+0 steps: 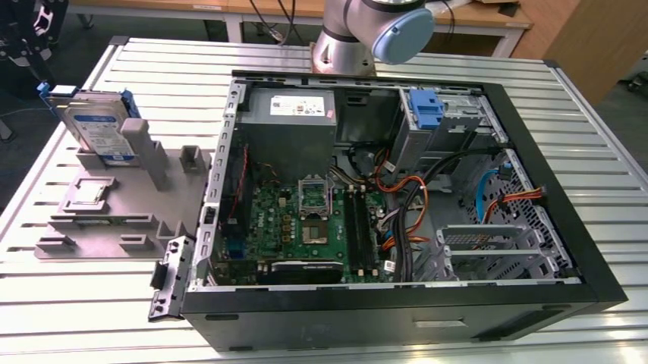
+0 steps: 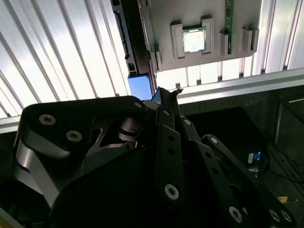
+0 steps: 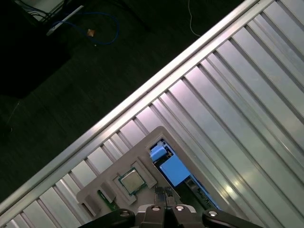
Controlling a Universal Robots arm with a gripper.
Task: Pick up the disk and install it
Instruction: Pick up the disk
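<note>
Disk location: The disk (image 1: 93, 127) stands on edge in the grey fixture (image 1: 102, 208), in the upper left of the exterior view. Its labelled face is turned toward the camera.
Disk seating: Its lower part sits among the fixture's uprights, and a grey post (image 1: 142, 148) stands just in front of it. The upper part is free.
Side rails: The blue rails (image 1: 127, 102) run along the disk's narrow edges.
Distance to case: The disk is well apart from the open computer case (image 1: 599, 292), which lies on the slatted table (image 1: 567, 98) and fills the centre and right of the exterior view.
Gripper position: The gripper (image 3: 164, 195) hangs above the fixture, by the blue rail at the disk's upper end. It touches nothing.
Gripper state: The jaws appear drawn together with nothing between them. The angle is steep, so treat this as probable.
Task status: The disk is not yet lifted.
Weight: Judged dense for its size.
Stiffness: Judged rigid, with a metal shell that will not give under the jaws.
Surface: The flat faces look smooth, so it is likely to slip if clamped lightly.
Fragility: Judged sensitive to shock; avoid knocks against the post.
Hold point: Best taken across the two flat faces on the free upper part, clear of the plastic rails.
</note>
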